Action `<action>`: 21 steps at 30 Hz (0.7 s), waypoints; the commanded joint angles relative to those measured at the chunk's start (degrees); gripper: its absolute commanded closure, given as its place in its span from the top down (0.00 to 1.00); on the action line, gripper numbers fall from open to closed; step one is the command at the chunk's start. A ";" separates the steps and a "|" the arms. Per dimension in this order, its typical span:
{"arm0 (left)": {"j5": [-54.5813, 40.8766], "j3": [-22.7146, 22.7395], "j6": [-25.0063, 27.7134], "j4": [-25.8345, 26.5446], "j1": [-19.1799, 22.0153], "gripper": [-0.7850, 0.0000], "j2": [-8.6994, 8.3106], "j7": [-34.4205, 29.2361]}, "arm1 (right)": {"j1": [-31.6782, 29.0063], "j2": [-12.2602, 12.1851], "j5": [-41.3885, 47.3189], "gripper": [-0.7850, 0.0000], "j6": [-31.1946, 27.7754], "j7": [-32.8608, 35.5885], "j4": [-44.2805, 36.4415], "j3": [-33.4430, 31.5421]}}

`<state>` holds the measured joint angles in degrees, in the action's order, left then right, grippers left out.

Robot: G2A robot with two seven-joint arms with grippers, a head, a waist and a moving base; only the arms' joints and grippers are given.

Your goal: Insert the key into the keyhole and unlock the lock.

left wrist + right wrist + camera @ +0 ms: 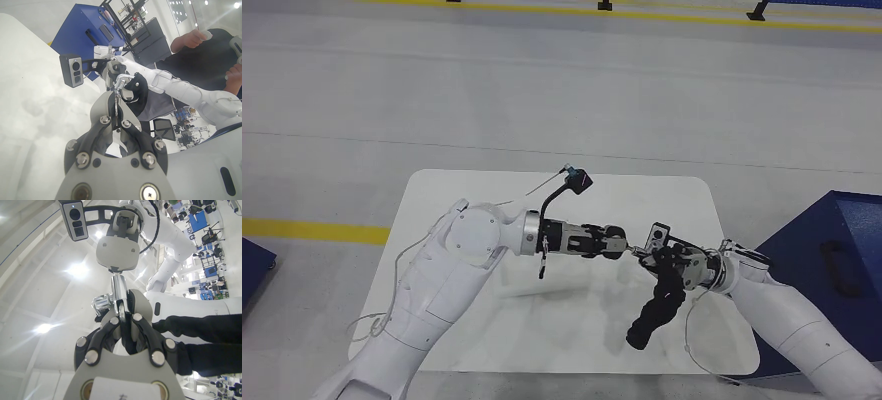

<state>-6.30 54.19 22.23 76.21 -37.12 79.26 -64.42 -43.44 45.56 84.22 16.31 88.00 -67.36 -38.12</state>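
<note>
My left gripper is shut on a flat metal key, whose tip meets the end of a chrome lock. My right gripper is shut on that lock, and the left gripper's palm faces it end-on just beyond the lock. A black fabric-covered cable hangs from the lock with its end clear of the table. Seen from above, the left gripper and the right gripper meet tip to tip above the white table, with the lock between them.
A blue cabinet stands against the table's right edge. The left wrist camera on its black bracket juts toward the table's far side. Bare tabletop lies to the left and behind the grippers.
</note>
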 commanded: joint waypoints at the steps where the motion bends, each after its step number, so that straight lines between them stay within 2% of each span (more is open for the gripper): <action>1: 0.01 0.01 -0.01 0.01 0.00 0.00 -0.01 -0.02 | 0.04 -0.02 0.00 0.00 0.00 0.00 -0.02 -0.03; 14: 0.01 0.01 -0.01 0.01 0.00 0.00 -0.01 -0.02 | 0.04 -0.02 0.00 0.00 0.00 0.00 -0.02 -0.03; 15: 0.01 0.01 -0.01 0.01 0.00 0.39 -0.01 -0.02 | 0.04 -0.02 0.00 0.00 0.00 0.00 -0.02 -0.03; 16: 0.01 0.01 -0.01 0.01 0.00 1.00 -0.01 -0.02 | 0.04 -0.02 0.00 0.00 0.00 0.00 -0.02 -0.03; 21: 0.01 0.01 -0.01 0.01 0.00 1.00 -0.01 -0.02 | 0.04 -0.02 0.00 0.00 0.00 0.00 -0.02 -0.03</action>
<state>-6.29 54.20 22.22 76.22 -37.11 79.26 -64.44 -43.41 45.54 84.22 16.31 88.00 -67.39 -38.15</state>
